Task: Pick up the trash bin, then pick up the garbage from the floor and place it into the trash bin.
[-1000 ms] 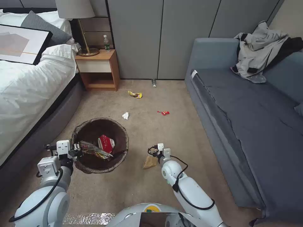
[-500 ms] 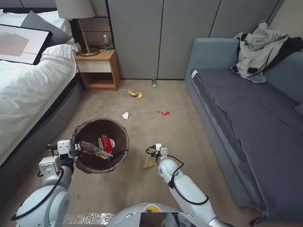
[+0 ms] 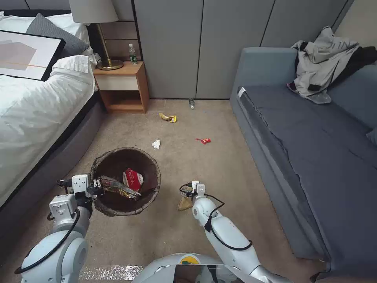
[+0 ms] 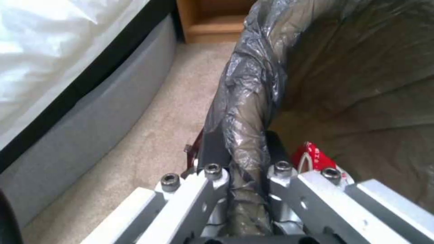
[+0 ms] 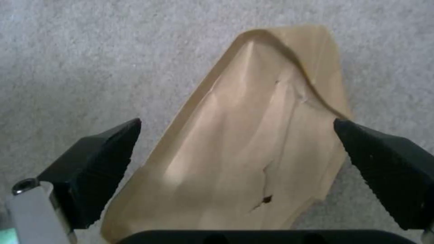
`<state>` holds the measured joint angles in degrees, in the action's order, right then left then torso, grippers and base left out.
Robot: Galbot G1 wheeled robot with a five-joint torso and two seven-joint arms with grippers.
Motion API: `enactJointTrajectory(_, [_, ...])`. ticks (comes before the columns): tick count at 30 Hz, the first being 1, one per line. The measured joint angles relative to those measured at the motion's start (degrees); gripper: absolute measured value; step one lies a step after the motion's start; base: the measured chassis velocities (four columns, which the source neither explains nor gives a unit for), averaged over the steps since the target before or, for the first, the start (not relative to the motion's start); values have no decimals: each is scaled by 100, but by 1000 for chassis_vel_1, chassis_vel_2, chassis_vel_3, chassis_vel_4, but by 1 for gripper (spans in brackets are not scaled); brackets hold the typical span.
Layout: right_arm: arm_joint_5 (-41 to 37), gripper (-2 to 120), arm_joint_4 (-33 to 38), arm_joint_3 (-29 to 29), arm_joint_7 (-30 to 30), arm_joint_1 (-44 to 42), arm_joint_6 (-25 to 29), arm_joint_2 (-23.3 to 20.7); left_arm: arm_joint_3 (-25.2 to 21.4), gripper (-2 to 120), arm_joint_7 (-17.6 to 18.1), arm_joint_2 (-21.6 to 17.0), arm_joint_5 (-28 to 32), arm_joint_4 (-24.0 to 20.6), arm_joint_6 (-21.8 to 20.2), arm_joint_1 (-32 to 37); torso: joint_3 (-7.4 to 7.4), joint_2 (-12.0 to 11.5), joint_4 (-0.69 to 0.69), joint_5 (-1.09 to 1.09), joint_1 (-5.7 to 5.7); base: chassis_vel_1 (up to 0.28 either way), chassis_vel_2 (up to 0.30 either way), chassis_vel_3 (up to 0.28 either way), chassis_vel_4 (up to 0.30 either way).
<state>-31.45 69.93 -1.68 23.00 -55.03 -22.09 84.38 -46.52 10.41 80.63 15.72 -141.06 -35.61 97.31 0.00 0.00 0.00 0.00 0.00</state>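
The trash bin, round with a wrinkled dark-brown bag over its rim, is on the carpet at the front left. My left gripper is shut on the bin's left rim, one finger inside and one outside. A red-and-white packet and a shiny wrapper lie in the bin. My right gripper hangs open right over a crumpled brown paper bag on the carpet, its black fingers either side of it. More garbage lies farther off: a white tissue, a red packet, a yellow wrapper and a small bottle.
A bed runs along the left, with a wooden nightstand holding a lamp and a bottle behind it. A grey sofa with clothes on it lines the right. Grey cabinet doors close off the back. Open carpet lies between.
My right arm has shifted a little to the left and down towards the brown paper bag. The left gripper and the bin have stayed put.
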Motion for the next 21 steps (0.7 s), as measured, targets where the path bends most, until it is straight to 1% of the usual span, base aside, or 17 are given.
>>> enactJointTrajectory(9, [-129,100,-112,18,40,39,-21,76,-1,3,-2,-1,-3,29,10,-11,0,0,0,0,0,0,0,0,0])
enactJointTrajectory(11, [-153,92,-122,31,56,38,-21,89,0,3,-2,-3,-3,38,12,-14,0,0,0,0,0,0,0,0,0])
enactJointTrajectory(12, [-153,92,-122,31,56,38,-21,89,0,3,-2,-3,-3,38,12,-14,0,0,0,0,0,0,0,0,0])
enactJointTrajectory(14, [-158,86,-122,35,67,27,-17,92,2,3,-2,-3,-3,40,13,-16,0,0,0,0,0,0,0,0,0])
enactJointTrajectory(15, [-161,77,-117,37,66,15,-11,93,9,3,-2,-3,-4,41,13,-16,0,0,1,1,0,0,0,0,0])
enactJointTrajectory(16, [-161,77,-117,37,66,15,-11,93,9,3,-2,-3,-4,41,13,-16,0,0,1,1,0,0,0,0,0])
enactJointTrajectory(18, [-161,71,-109,41,61,0,2,86,18,3,-4,-6,-7,42,14,-17,0,0,1,1,0,0,0,0,0])
enactJointTrajectory(20, [-168,60,-104,53,50,-19,8,80,41,3,-8,-7,-10,44,14,-19,0,0,0,1,0,0,0,0,0])
enactJointTrajectory(21, [-168,60,-104,53,50,-19,8,80,41,3,-8,-7,-10,44,14,-19,0,0,0,1,0,0,0,0,0])
